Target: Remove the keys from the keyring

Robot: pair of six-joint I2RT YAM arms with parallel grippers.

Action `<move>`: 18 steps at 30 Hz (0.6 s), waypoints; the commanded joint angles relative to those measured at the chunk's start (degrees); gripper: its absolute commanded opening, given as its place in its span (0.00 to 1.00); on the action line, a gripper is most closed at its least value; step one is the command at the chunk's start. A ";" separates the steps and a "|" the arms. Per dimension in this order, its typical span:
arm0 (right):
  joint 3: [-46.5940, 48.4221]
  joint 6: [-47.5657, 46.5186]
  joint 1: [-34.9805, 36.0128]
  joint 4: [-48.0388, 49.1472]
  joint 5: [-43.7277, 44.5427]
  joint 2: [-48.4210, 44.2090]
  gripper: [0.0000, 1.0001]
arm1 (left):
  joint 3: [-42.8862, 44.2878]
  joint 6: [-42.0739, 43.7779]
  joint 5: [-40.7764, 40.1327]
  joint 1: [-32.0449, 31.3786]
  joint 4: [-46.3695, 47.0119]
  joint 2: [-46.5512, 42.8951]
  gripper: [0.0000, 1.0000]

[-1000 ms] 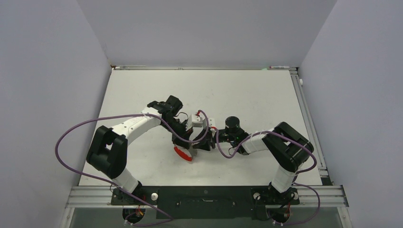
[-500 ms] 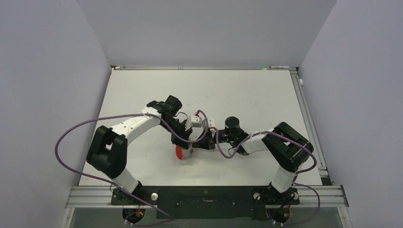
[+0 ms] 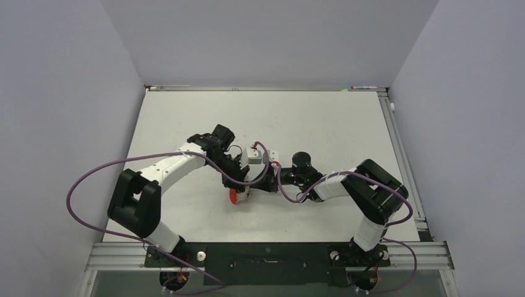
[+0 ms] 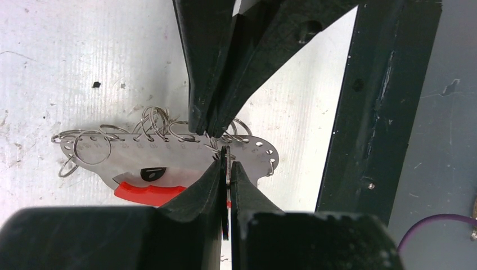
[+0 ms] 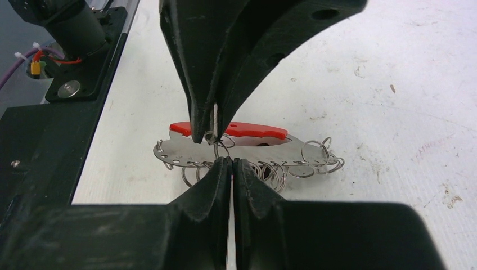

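The keyring [image 4: 169,154] is a grey curved band with a red grip and several thin wire rings along its edge. It is held above the white table [image 3: 186,124] between both grippers; the red grip [image 3: 236,197] also shows from above. My left gripper [image 4: 226,163] is shut on a thin flat key [image 4: 227,175], seen edge-on and still at the band. In the right wrist view this key [image 5: 215,115] is a silvery sliver between the left gripper's [image 5: 209,135] tips. My right gripper [image 5: 232,160] is shut, its tips pinched at a wire ring on the band's opposite edge [image 4: 205,128].
Purple cables [image 3: 93,179] loop from both arms over the table's left and near side. A metal rail [image 3: 266,250] with the arm bases runs along the near edge. Grey walls enclose the table on the other sides.
My right gripper has closed at the keyring's rings. The keyring is still between the grippers, its red grip showing beside the fingers.
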 commanded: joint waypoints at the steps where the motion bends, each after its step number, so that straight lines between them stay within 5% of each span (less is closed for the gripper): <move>1: 2.14 4.20 -0.92 0.13 3.25 -0.59 0.05 | -1.31 -1.66 -0.02 0.05 4.40 -4.10 0.00; 18: 1.50 13.16 -2.84 2.84 8.78 -0.87 0.05 | -4.47 -1.42 -5.94 0.10 6.52 -3.55 0.00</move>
